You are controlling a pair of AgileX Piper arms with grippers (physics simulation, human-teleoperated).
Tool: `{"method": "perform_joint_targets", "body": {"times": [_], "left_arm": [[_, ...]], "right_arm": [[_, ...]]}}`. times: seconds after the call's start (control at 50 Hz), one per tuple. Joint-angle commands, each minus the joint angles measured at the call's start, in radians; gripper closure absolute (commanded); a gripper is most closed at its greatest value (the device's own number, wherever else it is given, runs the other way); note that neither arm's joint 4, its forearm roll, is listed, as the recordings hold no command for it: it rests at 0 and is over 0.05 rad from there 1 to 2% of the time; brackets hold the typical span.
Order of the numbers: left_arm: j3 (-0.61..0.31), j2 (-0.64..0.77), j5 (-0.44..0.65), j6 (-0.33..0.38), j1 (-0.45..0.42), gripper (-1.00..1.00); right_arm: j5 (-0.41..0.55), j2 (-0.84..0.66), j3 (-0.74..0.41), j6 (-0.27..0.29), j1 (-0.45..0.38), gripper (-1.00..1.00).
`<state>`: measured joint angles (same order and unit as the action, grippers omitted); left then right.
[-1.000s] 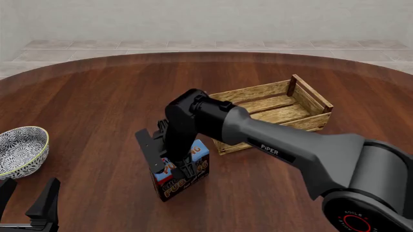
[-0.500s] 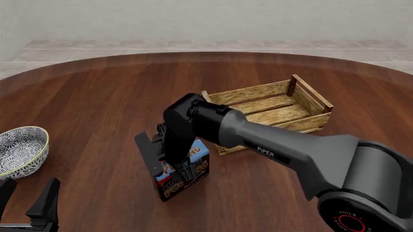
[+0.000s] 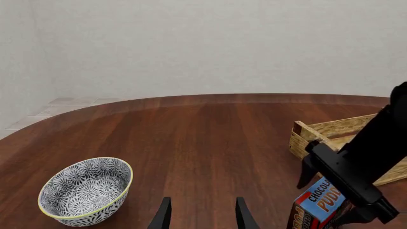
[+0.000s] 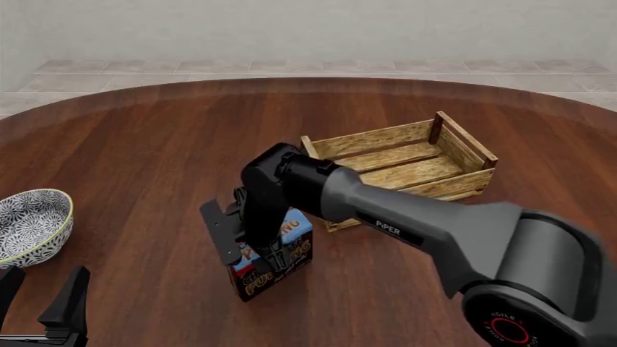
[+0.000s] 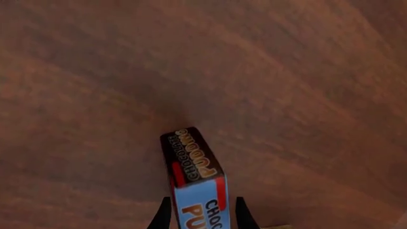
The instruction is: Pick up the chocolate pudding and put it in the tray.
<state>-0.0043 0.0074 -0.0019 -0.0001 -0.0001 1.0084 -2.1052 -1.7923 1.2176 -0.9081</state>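
The chocolate pudding [image 4: 279, 269] stands on the table just left of the front of the tray [image 4: 405, 168], a light wooden crate. My right gripper [image 4: 267, 254] is down over the carton's top. In the right wrist view the pudding [image 5: 192, 167] lies between the two fingertips [image 5: 164, 215], which stand open on either side of it with a small gap. My left gripper [image 4: 39, 303] is open and empty at the near left edge. In the left wrist view the left gripper [image 3: 202, 217] points past the pudding [image 3: 318, 206] and the tray [image 3: 317, 136].
A blue-and-white patterned bowl [image 4: 34, 224] sits at the left edge of the table, close to the left gripper; it also shows in the left wrist view [image 3: 86, 191]. The right arm [image 4: 415, 231] stretches across the near right of the table.
The right arm has lowered a little and shifted slightly left over the carton. The pudding, tray, bowl and left arm have not moved.
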Motion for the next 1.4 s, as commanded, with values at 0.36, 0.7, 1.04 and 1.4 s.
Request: {"method": "perform_joint_targets", "body": {"times": [0.36, 0.7, 1.04, 1.4], "left_arm": [[0.0, 0.0, 0.0, 0.0, 0.0, -1.0], [0.0, 0.0, 0.0, 0.0, 0.0, -1.0], [0.0, 0.0, 0.0, 0.0, 0.0, -1.0], [0.0, 0.0, 0.0, 0.0, 0.0, -1.0]], "right_arm": [[0.001, -0.027, -0.017, -0.008, 0.0, -1.0], [-0.002, -0.041, -0.022, -0.016, 0.001, -1.0], [0.001, -0.066, -0.039, -0.018, 0.006, -1.0], [0.023, -0.078, -0.052, -0.041, 0.004, 1.0]]}}
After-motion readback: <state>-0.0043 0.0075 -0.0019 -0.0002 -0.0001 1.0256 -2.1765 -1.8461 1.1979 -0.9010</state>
